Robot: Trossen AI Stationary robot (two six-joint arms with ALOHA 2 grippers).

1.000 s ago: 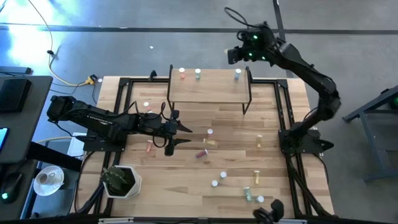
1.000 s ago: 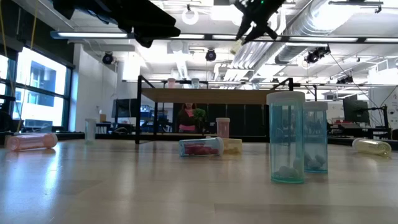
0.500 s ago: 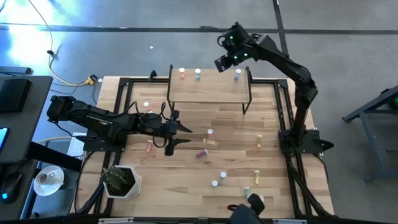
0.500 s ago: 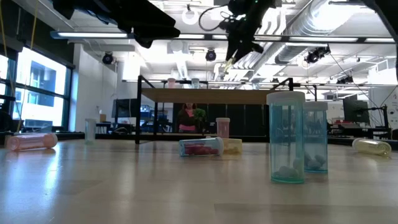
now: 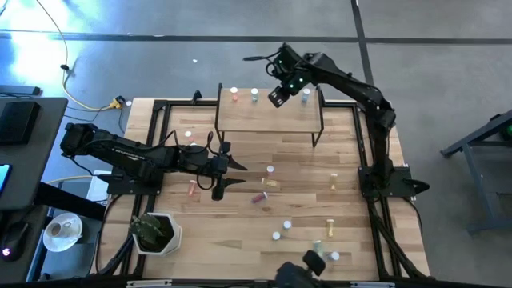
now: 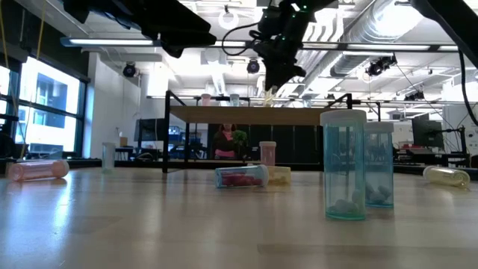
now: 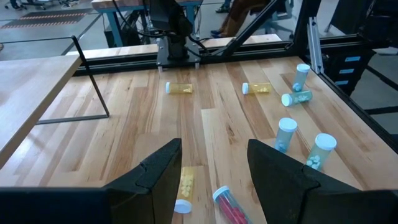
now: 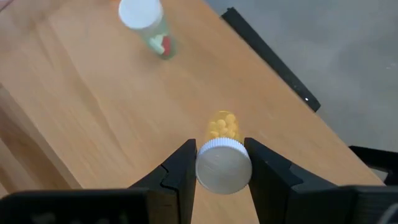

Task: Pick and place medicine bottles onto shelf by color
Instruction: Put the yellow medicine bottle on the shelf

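One yellow bottle (image 8: 222, 144) in right gripper (image 8: 219, 163)

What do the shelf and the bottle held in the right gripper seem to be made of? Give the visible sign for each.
Shelf: pale matt wood board with visible grain, on thin black legs, probably metal.
Bottle in the right gripper: clear body, likely plastic, yellow pills showing through; opaque white cap.

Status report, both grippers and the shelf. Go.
Right gripper over the shelf, shut on yellow bottle. Left gripper open, empty, mid-table. Three bottles on shelf; nothing blocking.
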